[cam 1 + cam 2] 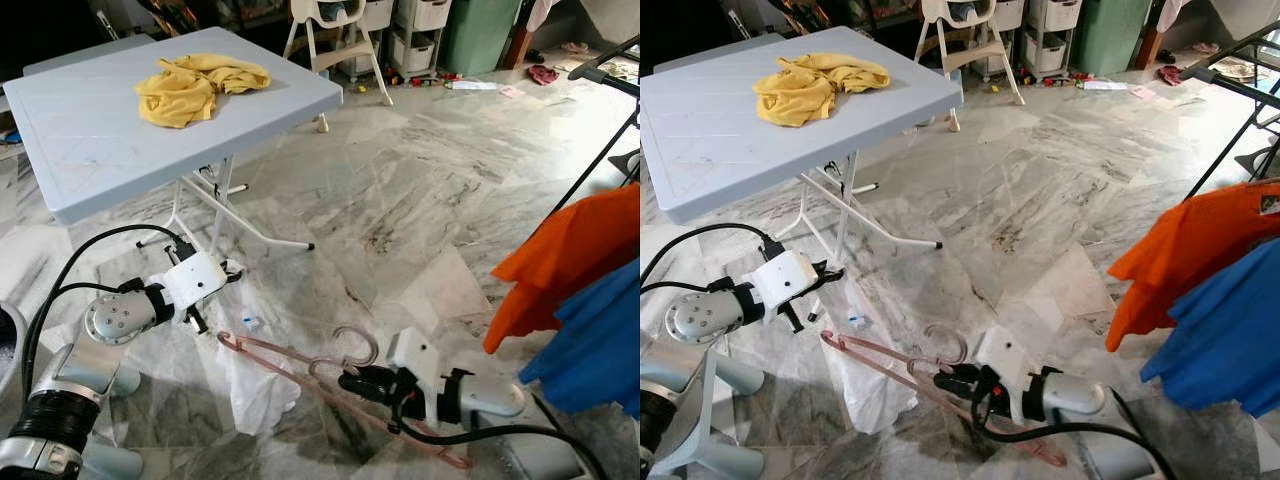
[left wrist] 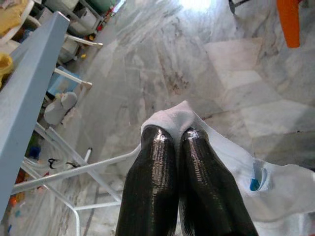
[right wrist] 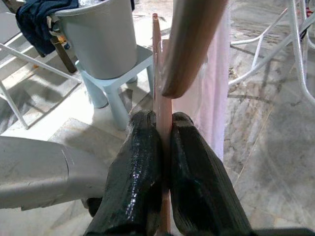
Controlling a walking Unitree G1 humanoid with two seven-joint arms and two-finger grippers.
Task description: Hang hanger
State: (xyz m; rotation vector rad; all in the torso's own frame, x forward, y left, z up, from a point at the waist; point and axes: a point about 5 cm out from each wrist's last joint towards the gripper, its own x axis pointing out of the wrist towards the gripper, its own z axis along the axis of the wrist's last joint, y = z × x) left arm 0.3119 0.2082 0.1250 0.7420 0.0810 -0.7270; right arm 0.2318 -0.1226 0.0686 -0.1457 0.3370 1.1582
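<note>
Marble flooring is spreading under a pale blue worktop (image 1: 90,150). Low over it, the right claw (image 1: 350,383) is pinching the pink hanger (image 1: 290,357) near its hook, while the left claw (image 1: 200,322) is clamping the white garment (image 1: 255,385). Its long bar is slanting between them; the rack (image 1: 605,75) is standing rightward, nearer the right arm.

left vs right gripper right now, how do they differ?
The left gripper is shut on a white garment; the right gripper is shut on the pink hanger. The left pinches bunched fabric at its fingertips; the right clamps a thin flat edge of the hanger. In the head view the left sits higher, under the table; the right is lower. Both are closed and holding.
</note>
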